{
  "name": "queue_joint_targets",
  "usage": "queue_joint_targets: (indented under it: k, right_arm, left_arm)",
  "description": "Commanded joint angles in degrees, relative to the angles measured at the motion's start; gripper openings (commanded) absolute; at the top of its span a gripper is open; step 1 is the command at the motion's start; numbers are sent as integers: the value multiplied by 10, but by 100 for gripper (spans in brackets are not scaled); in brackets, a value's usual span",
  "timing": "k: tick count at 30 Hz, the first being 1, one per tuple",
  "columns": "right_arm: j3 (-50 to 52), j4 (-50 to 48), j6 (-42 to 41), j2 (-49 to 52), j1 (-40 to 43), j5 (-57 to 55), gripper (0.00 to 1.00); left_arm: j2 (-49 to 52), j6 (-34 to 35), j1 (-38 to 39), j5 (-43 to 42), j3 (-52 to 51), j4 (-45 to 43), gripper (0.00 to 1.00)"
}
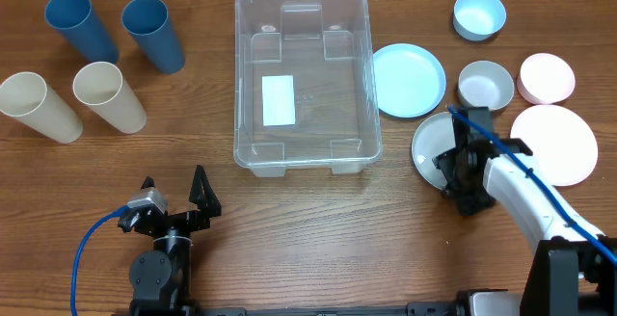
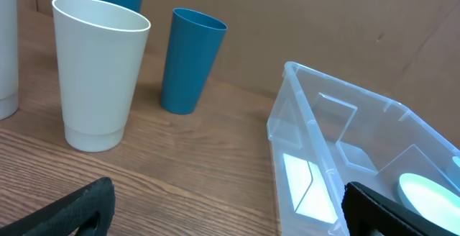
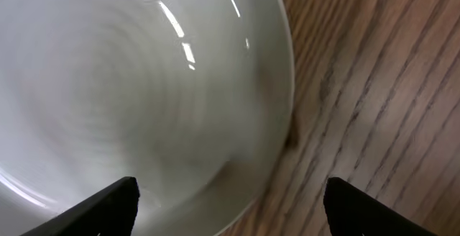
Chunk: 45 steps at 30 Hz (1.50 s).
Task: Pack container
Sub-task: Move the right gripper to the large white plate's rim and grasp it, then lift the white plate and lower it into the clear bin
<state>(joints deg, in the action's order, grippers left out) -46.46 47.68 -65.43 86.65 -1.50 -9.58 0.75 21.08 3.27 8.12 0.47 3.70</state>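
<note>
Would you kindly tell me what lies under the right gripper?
A white plate lies under the right gripper, its rim between the open fingers. Overhead, the arm covers the plate's right part.

container (image 1: pixel 241 85) mid-table | label (image 1: pixel 279 100) on its floor | four cups (image 1: pixel 108 94) to its left | plates (image 1: pixel 408 80) and bowls (image 1: pixel 485 85) to its right

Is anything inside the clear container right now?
Empty. Overhead, the container shows only its white label on the base; cups, bowls and plates all sit outside it.
</note>
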Motion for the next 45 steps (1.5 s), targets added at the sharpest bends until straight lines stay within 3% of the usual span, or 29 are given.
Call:
queue_joint_targets:
  k: [1, 6, 12, 20, 25, 37, 45]
  right_arm:
    - [21, -18, -1, 2, 3, 4, 76]
    - [23, -47, 16, 2, 3, 2, 44]
    - [50, -82, 26, 2, 3, 0, 33]
    - [79, -101, 29, 2, 3, 0, 4]
    - [60, -87, 46, -6, 3, 2, 4]
    - [19, -8, 74, -127, 3, -30, 4]
    - [-113, 74, 180, -184, 3, -54, 4]
  left_arm:
    - [-5, 4, -4, -5, -2, -1, 100]
    - [-5, 3, -4, -5, -2, -1, 100]
    - [-5, 3, -4, -5, -2, -1, 100]
    - [-5, 3, -4, -5, -2, -1, 100]
    - [-5, 3, -4, -5, -2, -1, 100]
    - [-5, 4, -4, -5, -2, -1, 100]
    - [-5, 3, -4, -5, -2, -1, 100]
